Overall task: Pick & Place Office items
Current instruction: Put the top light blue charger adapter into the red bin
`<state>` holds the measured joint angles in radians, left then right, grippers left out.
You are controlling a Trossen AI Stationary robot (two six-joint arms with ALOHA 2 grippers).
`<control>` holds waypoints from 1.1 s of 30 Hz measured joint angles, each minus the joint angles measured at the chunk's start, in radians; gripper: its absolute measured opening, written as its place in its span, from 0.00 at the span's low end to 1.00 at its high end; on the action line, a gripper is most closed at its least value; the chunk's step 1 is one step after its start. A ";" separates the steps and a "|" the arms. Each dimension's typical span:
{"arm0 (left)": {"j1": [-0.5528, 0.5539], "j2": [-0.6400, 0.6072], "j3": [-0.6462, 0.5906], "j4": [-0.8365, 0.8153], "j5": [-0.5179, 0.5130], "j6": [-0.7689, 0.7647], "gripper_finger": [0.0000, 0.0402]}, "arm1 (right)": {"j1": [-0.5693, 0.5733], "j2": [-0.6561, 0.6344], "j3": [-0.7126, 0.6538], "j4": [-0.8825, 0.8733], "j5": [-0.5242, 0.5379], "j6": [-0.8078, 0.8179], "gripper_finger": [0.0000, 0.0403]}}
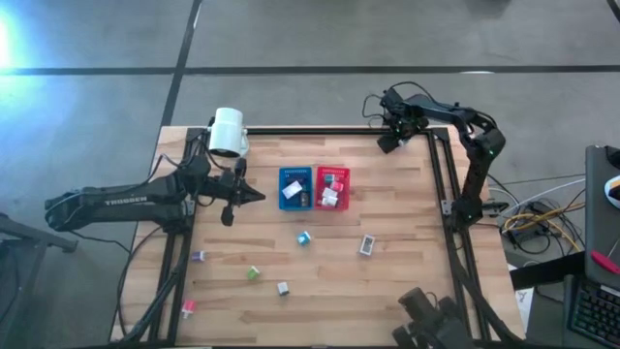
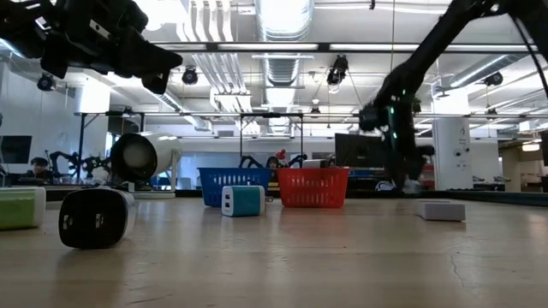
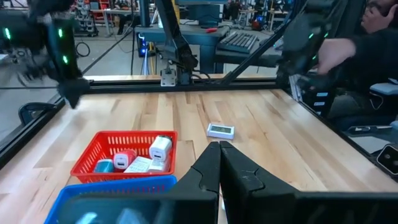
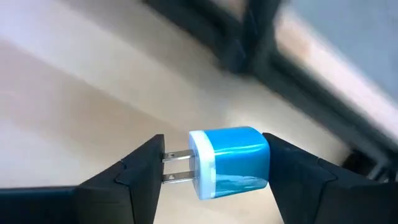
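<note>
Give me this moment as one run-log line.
right gripper: far right corner, around blue charger, grip unconfirmed | left gripper: shut, empty, beside blue bin | red bin: holds items

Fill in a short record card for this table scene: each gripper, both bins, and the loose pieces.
Right gripper: at the table's far right corner, fingers either side of a blue plug adapter
Left gripper: shut, empty, beside the blue bin
Red bin: holds several small items
Loose items: teal block, green block, pink piece
</note>
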<state>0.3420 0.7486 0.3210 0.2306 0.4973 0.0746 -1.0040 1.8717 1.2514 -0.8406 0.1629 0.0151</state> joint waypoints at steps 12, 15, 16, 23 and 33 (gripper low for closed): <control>0.000 0.000 0.000 0.005 0.000 -0.003 0.02 | 0.354 -0.368 -0.004 0.047 -0.184 0.068 0.57; 0.000 0.000 0.000 0.020 0.000 -0.004 0.02 | 0.525 -0.394 0.009 0.126 -0.191 0.103 0.57; 0.000 0.000 0.000 0.024 0.000 -0.005 0.02 | 0.579 -0.392 0.014 0.157 -0.190 0.106 0.57; 0.000 0.000 0.000 0.034 0.000 -0.008 0.02 | 0.765 -0.254 0.016 0.273 -0.139 0.092 0.57; 0.000 0.000 0.000 0.046 0.000 -0.023 0.02 | 0.749 -0.025 0.033 0.283 -0.088 0.036 0.64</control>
<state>0.3420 0.7483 0.3210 0.2764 0.4972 0.0521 -0.2546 1.8464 1.2844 -0.5579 0.0750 0.0514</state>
